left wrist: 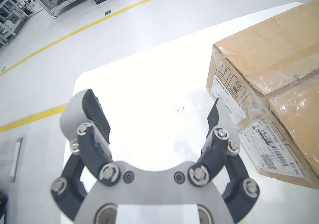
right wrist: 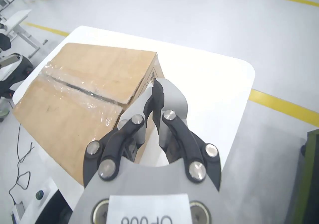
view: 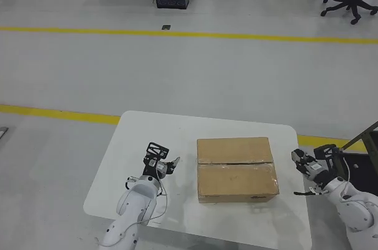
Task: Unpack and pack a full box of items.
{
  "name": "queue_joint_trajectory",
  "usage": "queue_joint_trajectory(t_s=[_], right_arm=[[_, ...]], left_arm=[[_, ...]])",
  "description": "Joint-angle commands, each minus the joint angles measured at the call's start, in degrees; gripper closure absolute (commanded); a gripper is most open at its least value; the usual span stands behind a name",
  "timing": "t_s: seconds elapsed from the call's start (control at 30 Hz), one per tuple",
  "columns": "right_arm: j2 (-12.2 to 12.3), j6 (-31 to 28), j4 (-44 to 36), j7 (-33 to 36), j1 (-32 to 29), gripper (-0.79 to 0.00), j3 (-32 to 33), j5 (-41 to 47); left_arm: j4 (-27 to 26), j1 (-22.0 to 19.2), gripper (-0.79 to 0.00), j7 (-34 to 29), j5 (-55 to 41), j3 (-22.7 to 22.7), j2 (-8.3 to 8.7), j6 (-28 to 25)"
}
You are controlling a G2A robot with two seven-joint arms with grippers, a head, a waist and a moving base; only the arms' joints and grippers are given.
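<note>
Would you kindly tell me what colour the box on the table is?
The box is plain brown cardboard; the top view shows it best.

Tan-brown cardboard all over the box (view: pixel 237 169), crossed by 1 glossy strip of clear tape (right wrist: pixel 82 90) along the dark middle seam. White labels (left wrist: pixel 271 150) with black print and barcode stripes on its side. Plain white on the surface (view: pixel 139 144). Silver metal and black ribbed pads (left wrist: pixel 96 112) on the fingers (left wrist: pixel 69 112) of the left gripper (left wrist: pixel 152 100) and the right gripper (right wrist: pixel 154 85). Pale grey floor (view: pixel 176 75), striped by 2 yellow lines (view: pixel 176 33).

Box (view: pixel 237 169) on table (view: pixel 145 134) (room either side)
</note>
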Motion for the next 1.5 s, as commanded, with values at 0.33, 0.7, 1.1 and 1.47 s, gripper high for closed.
queue_joint_trajectory(t_s=[0.33, 0.7, 1.1, 1.47], right_arm=[[-2.19, 20.08, -7.8, -13.37, -7.6, 0.0, 0.15, 2.82], [-2.66, 22.75, -11.33, -12.45, -9.24, -0.014, -0.09, -0.13], [-2.66, 22.77, -11.3, -12.49, -9.23, -0.577, -0.1, -0.07], [-2.66, 22.77, -11.3, -12.49, -9.23, -0.577, -0.1, -0.07]], left_arm=[[-1.73, 1.16, -0.785, 2.1, -1.33, -0.65, 0.14, -0.52], [-6.18, 4.56, -0.785, 4.85, -1.27, -1.18, 0.25, 2.98], [-6.13, 4.53, -0.785, 4.81, -1.27, -1.18, 0.25, 2.93], [-6.13, 4.53, -0.785, 4.81, -1.27, -1.18, 0.25, 2.93]])
